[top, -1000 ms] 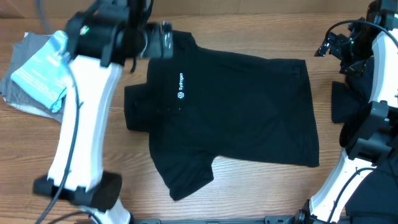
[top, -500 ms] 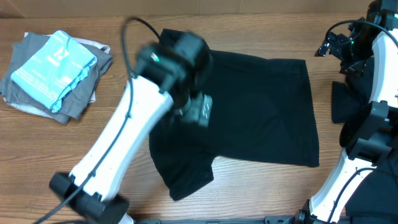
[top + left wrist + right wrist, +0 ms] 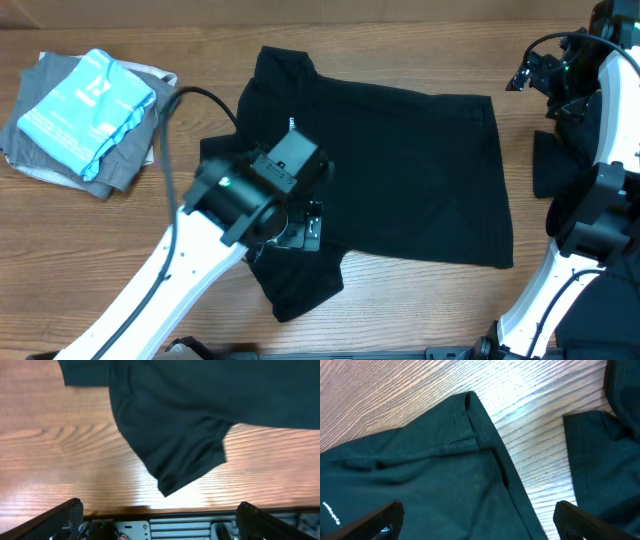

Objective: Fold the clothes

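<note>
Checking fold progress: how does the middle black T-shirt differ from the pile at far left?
The black T-shirt lies spread out; the pile is folded and stacked. The T-shirt is black and far wider; the pile is grey with a light-blue piece on top. Both lie on the table.

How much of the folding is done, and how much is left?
Hardly any shows as done: the black T-shirt lies spread out, unfolded. A grey and blue pile sits on the left. In hand: the left gripper hovers open over the near sleeve, holding nothing; the right gripper is open too. Left: every fold of this shirt, and another black piece on the right.
</note>
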Tool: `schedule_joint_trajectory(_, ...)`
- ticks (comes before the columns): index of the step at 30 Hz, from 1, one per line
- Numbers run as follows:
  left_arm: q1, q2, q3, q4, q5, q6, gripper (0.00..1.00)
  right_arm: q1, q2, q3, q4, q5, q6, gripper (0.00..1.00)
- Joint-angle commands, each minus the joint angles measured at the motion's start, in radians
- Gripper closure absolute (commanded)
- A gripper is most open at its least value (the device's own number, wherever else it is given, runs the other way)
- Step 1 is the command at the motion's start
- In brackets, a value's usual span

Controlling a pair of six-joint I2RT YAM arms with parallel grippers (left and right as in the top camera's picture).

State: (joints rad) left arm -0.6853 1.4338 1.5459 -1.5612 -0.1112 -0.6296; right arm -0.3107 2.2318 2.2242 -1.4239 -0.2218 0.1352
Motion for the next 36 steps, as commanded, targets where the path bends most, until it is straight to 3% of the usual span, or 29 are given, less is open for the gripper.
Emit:
schedule_joint_trajectory(1, 0.023, 0.004, -0.069, 0.040, -0.027, -0.025, 0.00, 0.003, -0.024, 0.020, 0.035, -0.015, 0.004, 0.00)
schedule_joint_trajectory(4, 0.038, 0.004, -0.124, 0.125, -0.005, -0.026, 0.00, 0.004, -0.024, 0.020, -0.021, -0.143, 0.057, 0.00)
schedule_joint_trajectory(6, 0.051, 0.004, -0.153, 0.177, 0.037, -0.025, 0.05, 0.004, -0.024, 0.020, -0.121, -0.216, 0.056, 0.00)
schedule_joint_trajectory(10, 0.083, 0.004, -0.186, 0.228, 0.098, -0.021, 0.11, 0.004, -0.024, 0.020, -0.262, -0.220, -0.002, 0.01)
schedule_joint_trajectory(11, 0.091, 0.004, -0.186, 0.227, 0.103, -0.016, 0.11, 0.001, -0.024, 0.018, -0.271, -0.211, -0.037, 0.32)
schedule_joint_trajectory(12, 0.097, 0.004, -0.186, 0.228, 0.109, 0.000, 0.09, 0.000, -0.024, 0.014, -0.271, -0.200, -0.045, 0.73)
schedule_joint_trajectory(13, 0.098, 0.004, -0.186, 0.227, 0.111, 0.011, 0.06, -0.002, -0.028, 0.008, -0.271, -0.198, -0.035, 0.84)
schedule_joint_trajectory(15, 0.098, 0.004, -0.186, 0.228, 0.099, 0.045, 0.00, -0.004, -0.041, -0.007, -0.271, -0.199, 0.035, 0.84)
schedule_joint_trajectory(21, 0.098, 0.004, -0.189, 0.207, 0.048, 0.072, 0.00, 0.007, -0.163, -0.148, -0.271, -0.157, 0.107, 0.76)
schedule_joint_trajectory(28, 0.097, 0.004, -0.240, 0.244, 0.019, 0.072, 0.00, -0.018, -0.512, -0.636, -0.259, 0.047, 0.210, 0.66)
schedule_joint_trajectory(36, 0.097, 0.004, -0.297, 0.315, 0.003, 0.072, 0.00, -0.039, -0.575, -0.930, -0.162, 0.050, 0.244, 0.59)
